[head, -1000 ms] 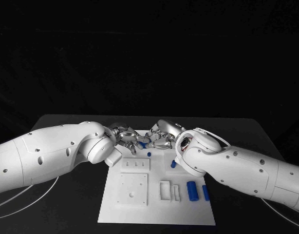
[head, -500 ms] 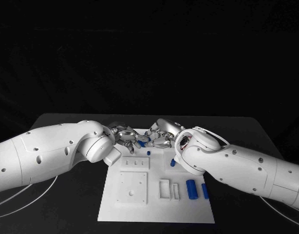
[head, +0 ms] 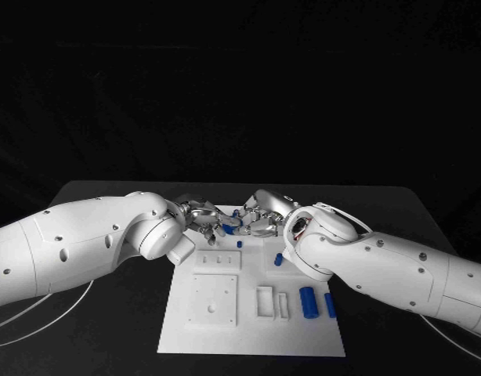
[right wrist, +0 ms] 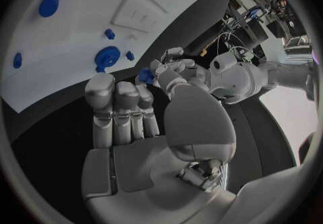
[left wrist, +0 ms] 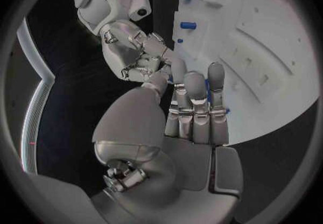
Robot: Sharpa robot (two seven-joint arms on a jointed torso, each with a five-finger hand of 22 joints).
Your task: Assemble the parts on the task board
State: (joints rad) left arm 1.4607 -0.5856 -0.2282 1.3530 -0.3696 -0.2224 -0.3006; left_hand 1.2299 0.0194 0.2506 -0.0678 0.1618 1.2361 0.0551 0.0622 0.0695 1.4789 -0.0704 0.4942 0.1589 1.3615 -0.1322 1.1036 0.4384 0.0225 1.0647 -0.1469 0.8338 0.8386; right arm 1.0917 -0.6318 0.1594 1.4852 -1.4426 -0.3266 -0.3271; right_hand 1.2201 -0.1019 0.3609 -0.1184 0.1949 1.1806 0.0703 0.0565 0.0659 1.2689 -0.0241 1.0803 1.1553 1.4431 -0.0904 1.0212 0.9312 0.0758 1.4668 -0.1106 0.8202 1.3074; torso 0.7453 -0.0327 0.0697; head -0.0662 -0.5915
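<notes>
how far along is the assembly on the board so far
Early to midway, at a guess. Some blue pegs already stand in the task board. Left hand and right hand meet at its far end around a small blue part. Two blue cylinders lie loose near the front.

task board mid-table | parts on board's right

Right arm edged slightly toward the far end of the task board, with the small blue part beside its wrist still in plain view; both robot hands barely shifted.
</notes>
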